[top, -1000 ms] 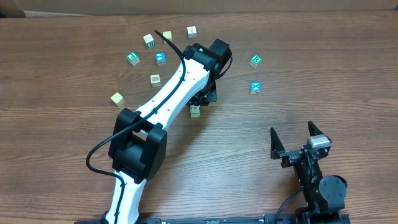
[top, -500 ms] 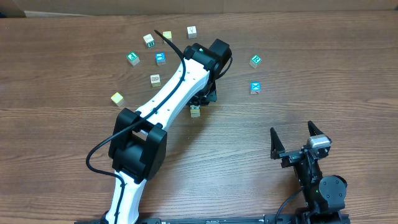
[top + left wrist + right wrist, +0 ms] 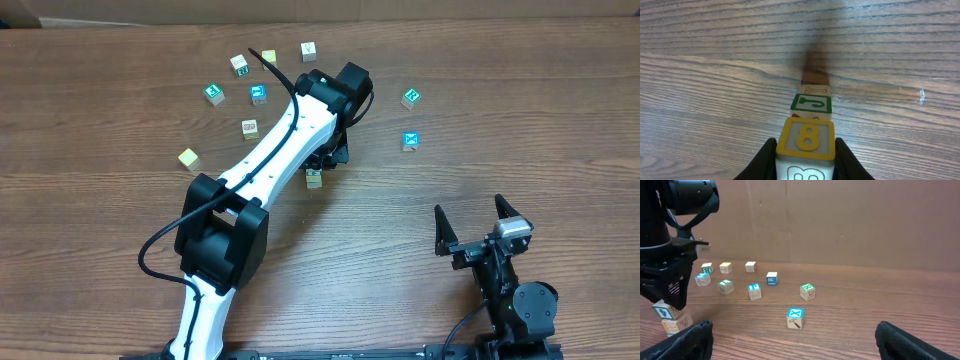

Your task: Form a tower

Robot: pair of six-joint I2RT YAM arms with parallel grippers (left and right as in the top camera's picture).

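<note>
The tower [image 3: 314, 178] is a short stack of cubes near the table's middle. In the left wrist view its top cube shows a green J [image 3: 811, 103] over a cream cube [image 3: 813, 90]. My left gripper [image 3: 326, 157] hangs right over the stack, shut on a cube with a yellow 8 face [image 3: 806, 138]. I cannot tell whether that cube touches the stack. In the right wrist view the stack [image 3: 670, 319] sits under the dark left gripper [image 3: 671, 296]. My right gripper [image 3: 470, 210] stands open and empty at the front right.
A blue cube with a white X [image 3: 410, 140] lies loose right of the stack, with a teal one [image 3: 411, 97] behind it. Several more loose cubes lie at the back left, among them a blue one [image 3: 258, 94] and a yellow one [image 3: 188, 158].
</note>
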